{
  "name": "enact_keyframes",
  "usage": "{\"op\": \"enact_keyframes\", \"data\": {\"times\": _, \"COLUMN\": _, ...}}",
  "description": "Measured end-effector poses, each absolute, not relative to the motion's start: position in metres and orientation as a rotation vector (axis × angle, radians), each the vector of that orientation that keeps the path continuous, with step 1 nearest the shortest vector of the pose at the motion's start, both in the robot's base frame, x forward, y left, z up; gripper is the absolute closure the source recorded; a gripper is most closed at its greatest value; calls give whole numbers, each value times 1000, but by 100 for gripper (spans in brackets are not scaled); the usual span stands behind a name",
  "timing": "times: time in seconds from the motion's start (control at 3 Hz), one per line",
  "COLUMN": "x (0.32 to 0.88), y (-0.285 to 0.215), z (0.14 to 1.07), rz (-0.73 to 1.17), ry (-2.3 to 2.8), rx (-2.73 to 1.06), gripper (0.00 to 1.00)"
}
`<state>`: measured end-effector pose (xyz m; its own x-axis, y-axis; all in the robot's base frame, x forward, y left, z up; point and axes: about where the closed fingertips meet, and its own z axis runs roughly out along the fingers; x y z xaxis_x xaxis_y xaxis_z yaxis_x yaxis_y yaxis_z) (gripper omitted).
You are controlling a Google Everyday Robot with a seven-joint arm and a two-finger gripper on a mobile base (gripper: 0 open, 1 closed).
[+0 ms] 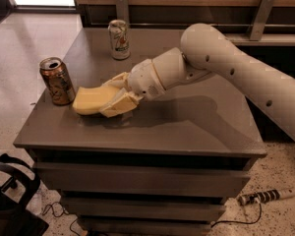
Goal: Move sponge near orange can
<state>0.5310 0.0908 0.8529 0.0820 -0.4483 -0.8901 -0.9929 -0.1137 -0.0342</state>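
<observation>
One gripper (115,96) grips the sponge (88,100) by one end; its long axis runs from the jaws straight toward the orange can (57,81), free end just beside it.

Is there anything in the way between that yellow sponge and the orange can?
Nothing visible does. The tool grips the sponge, and the sponge's free end is right beside the orange can with no object between them. The white can stands farther back on the table, off that path.
</observation>
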Motion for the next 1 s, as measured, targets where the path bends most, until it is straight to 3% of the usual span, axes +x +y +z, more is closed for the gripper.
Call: {"op": "enact_keyframes", "data": {"times": 1.0, "x": 528, "y": 96, "z": 852, "rz": 988, "ry": 1441, "rx": -1667, "gripper": 12}}
